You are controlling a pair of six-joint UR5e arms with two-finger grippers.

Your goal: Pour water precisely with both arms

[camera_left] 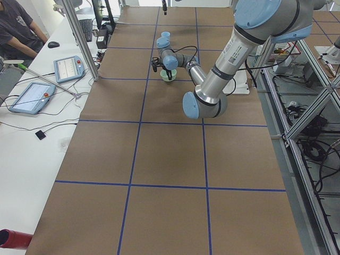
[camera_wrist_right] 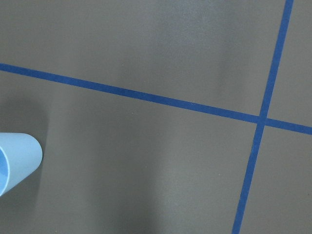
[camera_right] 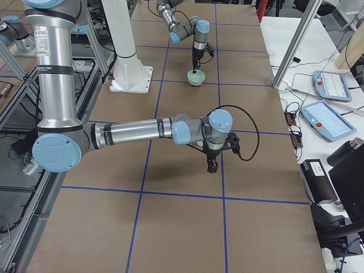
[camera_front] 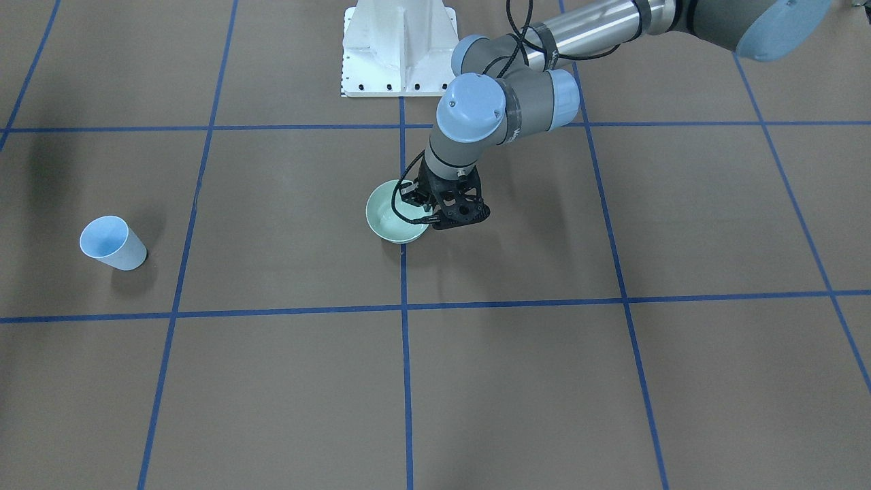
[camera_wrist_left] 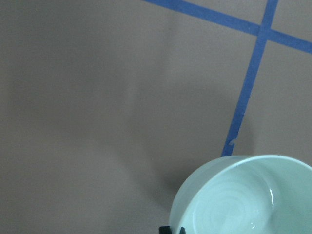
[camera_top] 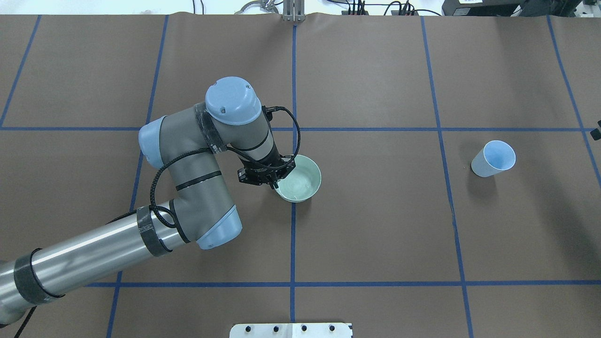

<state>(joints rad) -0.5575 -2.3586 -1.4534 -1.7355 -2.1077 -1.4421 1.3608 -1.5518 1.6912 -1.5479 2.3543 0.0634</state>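
1. The counter [camera_top: 375, 225] is brown paper ruled with blue tape lines. An operator sits at a side desk with tablets.
2. The left arm [camera_top: 197, 188] reaches to the middle, and its end effector [camera_top: 276, 182] points down at the near-left rim of a pale green bowl [camera_top: 300, 178]. A fingertip shows right at the rim in the left wrist view, and the jaws have clenched on it.
3. The right end effector [camera_right: 211, 166] hangs well above bare counter. I see it clearly only from the side, so I cannot tell its state.
4. A light-blue cup [camera_front: 112, 243] stands well apart from the bowl, on the robot's right.
5. The water [camera_wrist_left: 234, 209] lies in the bowl's bottom as a thin glossy film with faint swirls and a white glint.
6. I judge the step is gripping the bowl. I'd keep the rim clamped firmly. I'd lift level and slowly, since so little water slops easily, and bring the right arm to the cup.
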